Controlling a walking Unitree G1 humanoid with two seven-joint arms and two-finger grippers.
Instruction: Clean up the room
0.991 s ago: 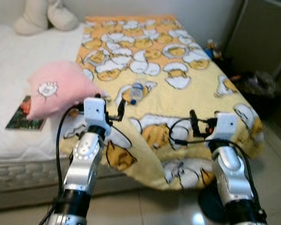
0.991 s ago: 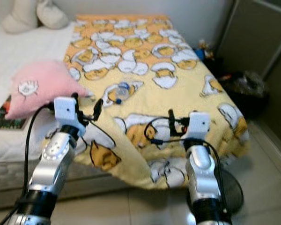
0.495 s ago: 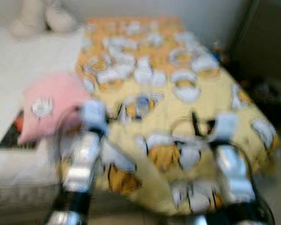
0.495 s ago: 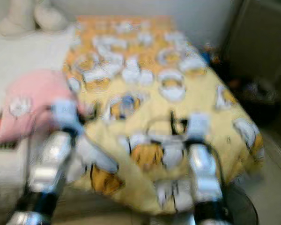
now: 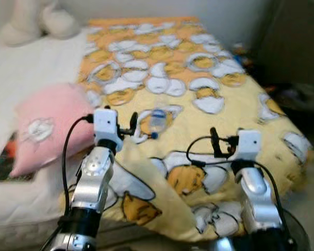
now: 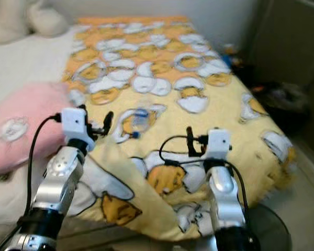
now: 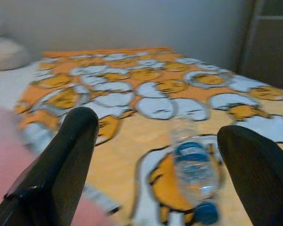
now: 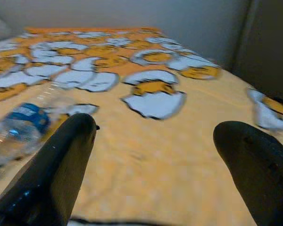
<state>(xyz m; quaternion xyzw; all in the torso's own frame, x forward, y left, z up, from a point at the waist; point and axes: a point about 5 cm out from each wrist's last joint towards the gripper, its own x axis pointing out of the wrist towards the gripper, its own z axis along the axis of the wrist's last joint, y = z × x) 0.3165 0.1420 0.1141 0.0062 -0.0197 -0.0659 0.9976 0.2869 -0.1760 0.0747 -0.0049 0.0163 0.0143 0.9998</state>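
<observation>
Yellow blanket (image 5: 235, 99) with its egg cartoons spreads ahead of us, and lying on it is what looks like the item to clear: a clear plastic bottle (image 5: 156, 119) with a blue label and blue cap, on its side just beyond our left gripper (image 5: 133, 122). That gripper has its black fingers (image 7: 66, 155) spread wide, and the left wrist view puts the bottle in the gap between them but ahead of the tips, not yet touching. We judge that's deliberate: jaws set broad so the round body can pass between them.

Our right gripper (image 5: 214, 140) hovers over the blanket, with the bottle away to its left and a little farther up the bed. In the right wrist view its fingers (image 8: 56, 160) are equally wide, the bottle off beyond one of them, nothing held. It reads as standing by while the left arm does the reaching.

A pink pillow (image 5: 47, 125) sits close on the outer side of our left arm, near enough that a sideways swing might brush it. A forward reach with the left gripper looks like the next call.
</observation>
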